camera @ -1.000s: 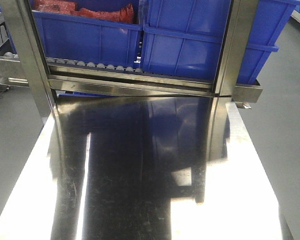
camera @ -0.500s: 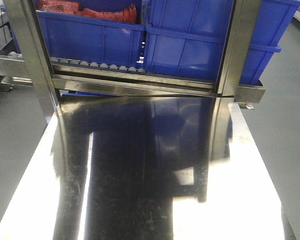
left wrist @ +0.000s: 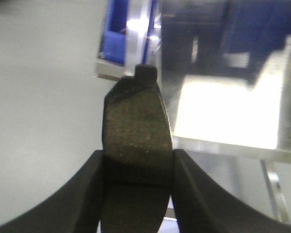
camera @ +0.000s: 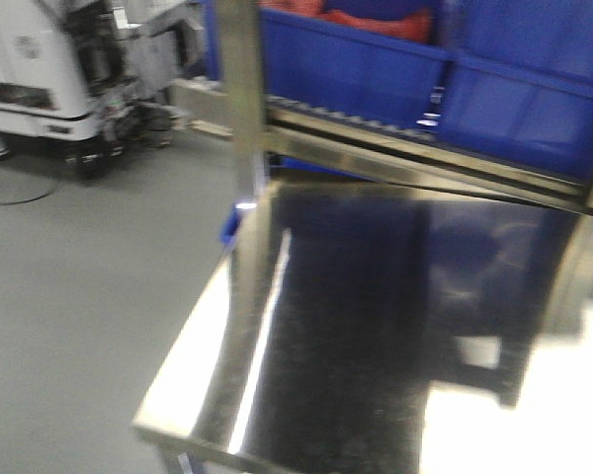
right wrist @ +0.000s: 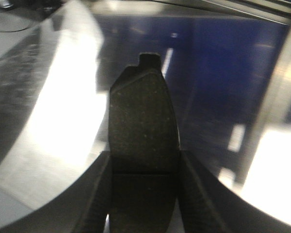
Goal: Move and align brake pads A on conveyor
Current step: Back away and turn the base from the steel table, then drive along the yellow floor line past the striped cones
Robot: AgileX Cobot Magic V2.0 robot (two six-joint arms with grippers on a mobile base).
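Brake pads A [left wrist: 136,116]: 0 seen, 0 pinched by left claw [left wrist: 137,156], 0 by right claw [right wrist: 144,158].

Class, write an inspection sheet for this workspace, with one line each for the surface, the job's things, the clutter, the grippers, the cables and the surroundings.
Surface: steel tabletop, shiny, reflecting the blue bins.
Job's things: no brake pad in view, none held in a gripper; conveyor not in view.
Clutter: nothing seen.
Grippers: left gripper shut on nothing, by the tabletop's corner; right gripper shut on nothing, above the tabletop.
Cables: one dark cable on the floor near the machine.
Surroundings: blue bins on a roller rack; white machine; grey floor.
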